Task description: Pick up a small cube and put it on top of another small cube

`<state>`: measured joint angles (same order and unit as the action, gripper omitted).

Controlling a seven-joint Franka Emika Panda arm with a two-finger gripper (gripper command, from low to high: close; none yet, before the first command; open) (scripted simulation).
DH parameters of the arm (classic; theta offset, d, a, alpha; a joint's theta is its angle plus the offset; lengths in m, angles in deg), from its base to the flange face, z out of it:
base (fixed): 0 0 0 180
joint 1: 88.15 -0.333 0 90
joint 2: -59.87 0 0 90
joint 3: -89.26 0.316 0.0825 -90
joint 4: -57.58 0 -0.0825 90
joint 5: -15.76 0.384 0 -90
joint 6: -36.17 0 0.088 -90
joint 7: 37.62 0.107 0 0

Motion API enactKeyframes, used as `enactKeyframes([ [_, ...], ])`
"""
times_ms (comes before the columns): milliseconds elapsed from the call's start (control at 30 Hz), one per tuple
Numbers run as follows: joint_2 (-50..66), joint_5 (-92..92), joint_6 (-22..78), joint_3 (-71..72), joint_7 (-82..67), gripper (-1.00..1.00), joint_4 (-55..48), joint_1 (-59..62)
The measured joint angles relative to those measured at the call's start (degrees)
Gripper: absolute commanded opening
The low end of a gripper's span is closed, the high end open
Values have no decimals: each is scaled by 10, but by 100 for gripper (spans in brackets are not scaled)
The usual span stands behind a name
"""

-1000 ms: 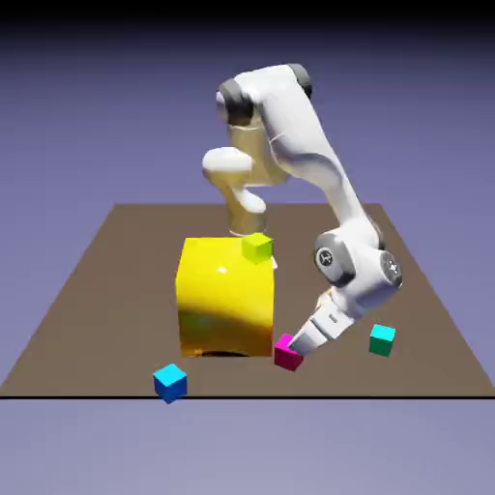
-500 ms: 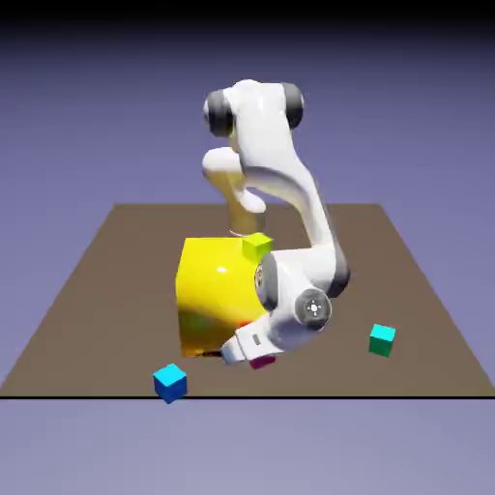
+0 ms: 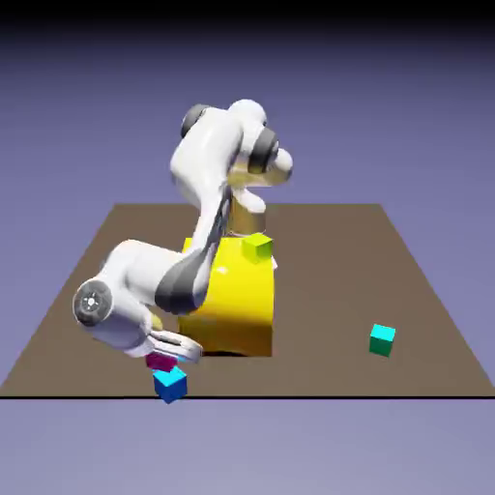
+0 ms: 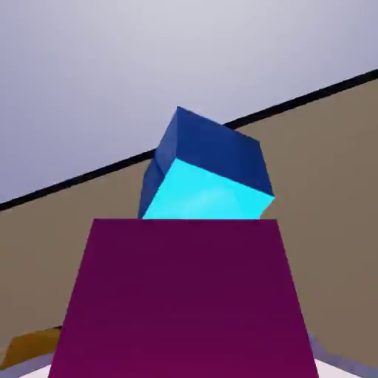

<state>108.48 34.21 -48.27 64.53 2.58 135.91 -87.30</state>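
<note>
The gripper (image 3: 166, 358) is clamping the pink cube (image 4: 181, 295) and hovering it right above the blue cube (image 3: 170, 384), which is sitting at the table's (image 3: 425, 290) 7 o'clock edge, so I'm guessing lowering and letting go comes next.

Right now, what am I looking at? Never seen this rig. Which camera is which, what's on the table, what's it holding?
It is a simulated white robot arm with a two-finger gripper on a brown table. The first current picture comes from a fixed camera outside the robot; the second from a camera on the hand, looking along the gripper.

On the table: a big yellow block with a small yellow-green cube on top, a teal-green cube alone at the exterior view's right, and a blue cube with a cyan top at the near edge.

The gripper holds a small magenta cube, which fills the lower hand view and hides the fingertips. It hangs close above the blue cube; I cannot tell whether they touch.
</note>
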Motion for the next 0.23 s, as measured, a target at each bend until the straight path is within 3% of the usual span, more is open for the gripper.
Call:
enactKeyframes([
  [133,-2,8,-77,3,-10,-100,83,-16],
  [167,-2,8,-77,3,-10,100,83,-16],
  [233,-2,6,-77,3,-10,100,83,-16],
])
